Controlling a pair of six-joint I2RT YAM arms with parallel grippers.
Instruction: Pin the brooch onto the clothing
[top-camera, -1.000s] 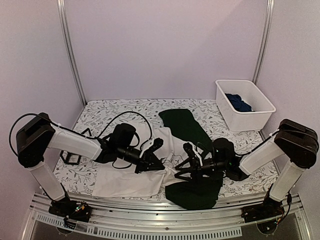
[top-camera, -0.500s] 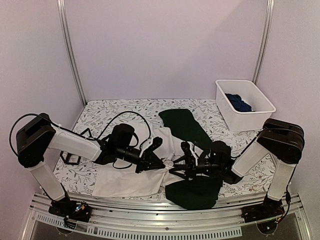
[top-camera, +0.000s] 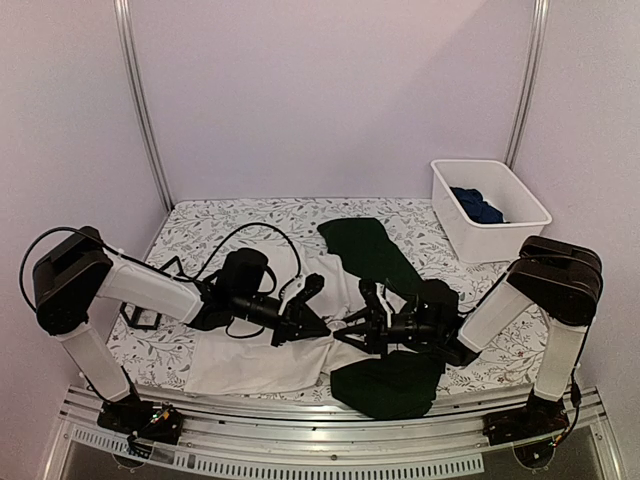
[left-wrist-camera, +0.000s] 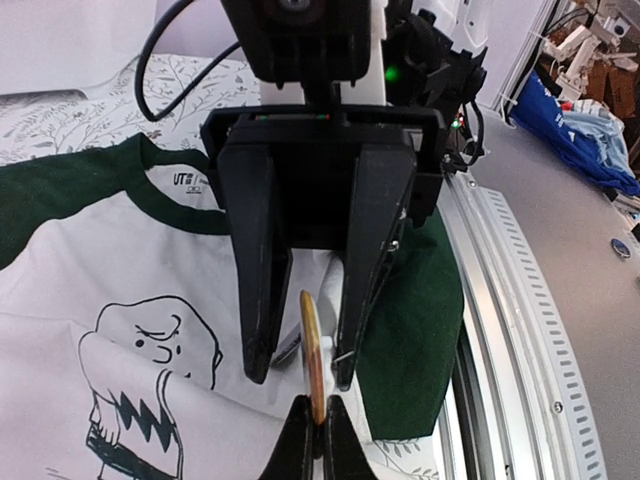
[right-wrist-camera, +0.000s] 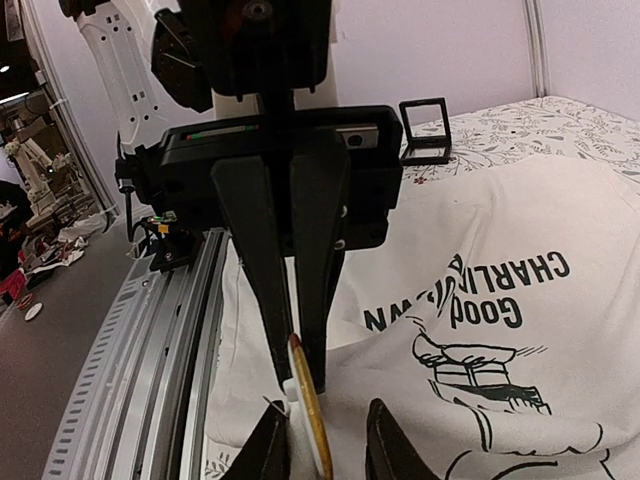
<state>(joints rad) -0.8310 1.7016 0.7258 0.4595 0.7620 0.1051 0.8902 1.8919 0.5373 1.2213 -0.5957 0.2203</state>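
The clothing, a white T-shirt with dark green sleeves and the Charlie Brown print, lies flat across the table; it also shows in the left wrist view and the right wrist view. The brooch, a thin gold disc seen edge-on, is held just above the shirt near one sleeve. My left gripper is shut on the brooch's edge. My right gripper faces it, open, with one finger on each side of the brooch. The two grippers meet tip to tip.
A white bin at the back right holds a dark blue garment. A small black square frame lies on the floral cloth at the left. The aluminium rail runs along the near edge, close below the grippers.
My right gripper has moved left to the left gripper, and its open fingers now stand around the brooch. The left gripper has stayed almost still, holding the brooch.
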